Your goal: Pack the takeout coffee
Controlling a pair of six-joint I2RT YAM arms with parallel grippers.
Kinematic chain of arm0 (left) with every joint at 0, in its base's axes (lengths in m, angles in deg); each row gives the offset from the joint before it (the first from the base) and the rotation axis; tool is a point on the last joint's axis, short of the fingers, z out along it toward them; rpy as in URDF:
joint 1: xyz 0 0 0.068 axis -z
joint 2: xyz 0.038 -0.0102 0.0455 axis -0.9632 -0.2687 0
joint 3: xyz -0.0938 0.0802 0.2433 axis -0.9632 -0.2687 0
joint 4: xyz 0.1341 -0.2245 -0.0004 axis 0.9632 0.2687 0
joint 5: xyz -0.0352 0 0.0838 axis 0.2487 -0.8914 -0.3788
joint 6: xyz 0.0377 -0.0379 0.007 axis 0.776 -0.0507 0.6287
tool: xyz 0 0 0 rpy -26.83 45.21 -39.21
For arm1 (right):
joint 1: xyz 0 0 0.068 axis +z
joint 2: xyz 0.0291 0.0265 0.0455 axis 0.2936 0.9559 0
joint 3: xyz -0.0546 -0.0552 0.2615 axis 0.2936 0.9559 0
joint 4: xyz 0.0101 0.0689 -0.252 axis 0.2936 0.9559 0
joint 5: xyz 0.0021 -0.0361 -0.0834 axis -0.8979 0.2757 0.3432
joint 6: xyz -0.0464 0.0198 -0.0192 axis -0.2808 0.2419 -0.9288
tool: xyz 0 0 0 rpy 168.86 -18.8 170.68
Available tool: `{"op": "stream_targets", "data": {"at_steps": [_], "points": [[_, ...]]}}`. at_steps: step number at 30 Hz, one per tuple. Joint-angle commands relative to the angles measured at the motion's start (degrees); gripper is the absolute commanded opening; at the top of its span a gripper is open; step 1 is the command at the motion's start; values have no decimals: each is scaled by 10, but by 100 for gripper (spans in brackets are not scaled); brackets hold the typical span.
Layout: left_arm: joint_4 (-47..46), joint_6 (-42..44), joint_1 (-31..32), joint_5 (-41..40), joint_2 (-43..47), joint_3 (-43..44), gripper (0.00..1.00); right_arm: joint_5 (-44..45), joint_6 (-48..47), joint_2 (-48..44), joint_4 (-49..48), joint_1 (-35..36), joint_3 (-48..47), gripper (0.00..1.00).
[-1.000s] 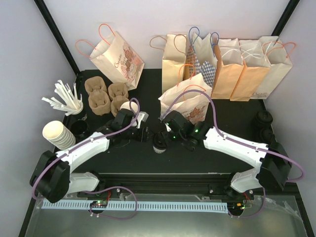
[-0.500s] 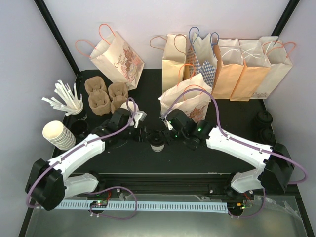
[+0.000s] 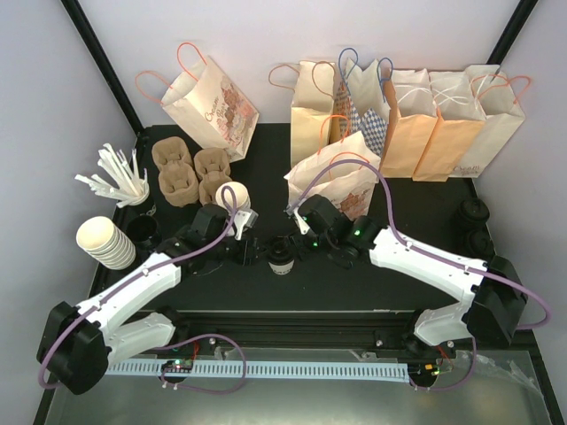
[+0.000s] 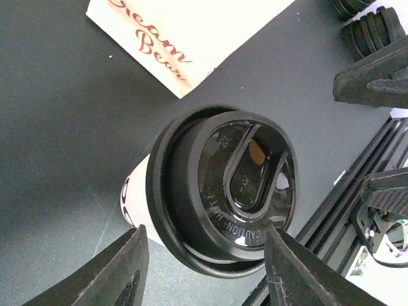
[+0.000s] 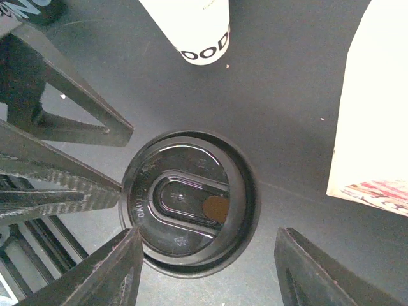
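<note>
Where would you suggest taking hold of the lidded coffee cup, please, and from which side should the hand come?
Probably the white paper wall just under the black lid, reached from above. The takeout coffee stands upright and the lid's rim overhangs the wall, so it would stop a slip. The open right hand straddles the lid from overhead.

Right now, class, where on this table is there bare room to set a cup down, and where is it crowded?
Free: the table between the paper bags, the right arm and the stacked lids; the near strip before the lidded cup. Crowded: the centre, where left pincer and right pincer flank that cup, and the left: carriers, straws, cups.
</note>
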Motion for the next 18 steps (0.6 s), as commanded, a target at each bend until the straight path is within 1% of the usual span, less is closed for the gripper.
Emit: {"op": "stream_targets", "data": {"at_steps": [1,4,10,14,18], "points": [[2,-6,0,-5,-1,2,51,-22,31,-4,-23,-3,14,59],[9,-5,-22,-6,-8,18,50,-32,62,-27,-42,-3,43,57],[2,12,-45,2,-31,48,50,-46,124,-70,-75,-3,120,54],[-10,9,-60,34,-65,60,49,-63,156,-90,-118,-3,166,51],[-39,-5,-69,59,-95,61,49,-83,189,-84,-172,-3,184,44]]}}
